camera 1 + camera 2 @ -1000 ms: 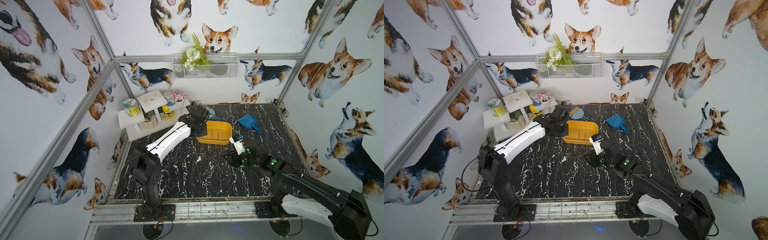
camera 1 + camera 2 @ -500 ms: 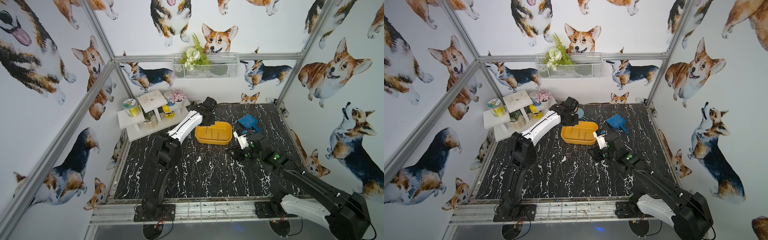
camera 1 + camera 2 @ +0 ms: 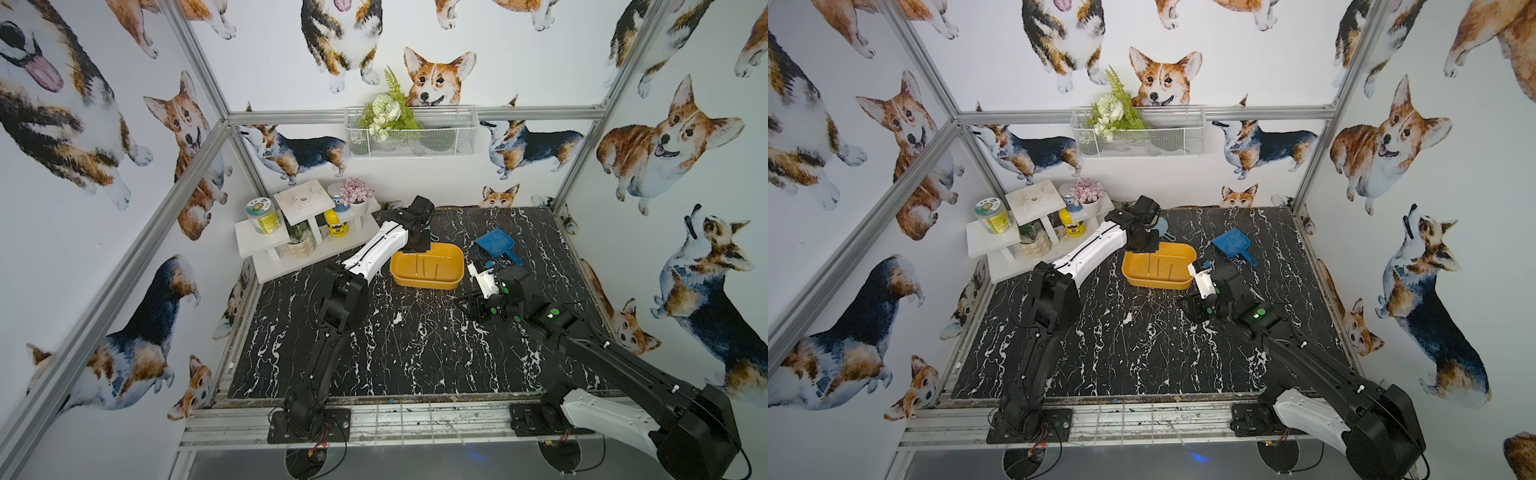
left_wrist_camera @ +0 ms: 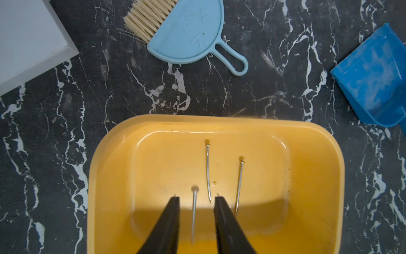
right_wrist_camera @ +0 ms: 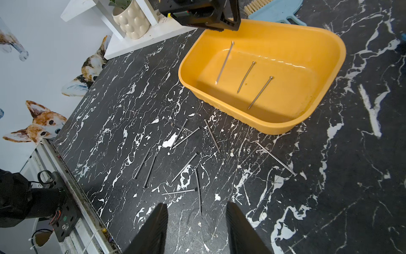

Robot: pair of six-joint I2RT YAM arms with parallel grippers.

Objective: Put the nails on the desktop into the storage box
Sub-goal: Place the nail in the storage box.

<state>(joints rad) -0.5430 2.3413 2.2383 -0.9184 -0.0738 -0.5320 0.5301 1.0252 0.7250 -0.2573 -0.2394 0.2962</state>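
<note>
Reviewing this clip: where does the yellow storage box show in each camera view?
Both top views: storage box sits on the desktop, toward its far edge.
Left wrist: the box lies directly below the left gripper.
Right wrist: the box lies ahead of the right gripper.
Shared landmark: the nails lying inside it.

My left arm stretches far forward, its white forearm rising to a wrist bent steeply down. There my left pincer points downward with its two black jaws parted, a clear gap between them. My right arm reaches in low and diagonally toward the middle, and my right pincer tilts downward with its jaws standing well apart.
</note>
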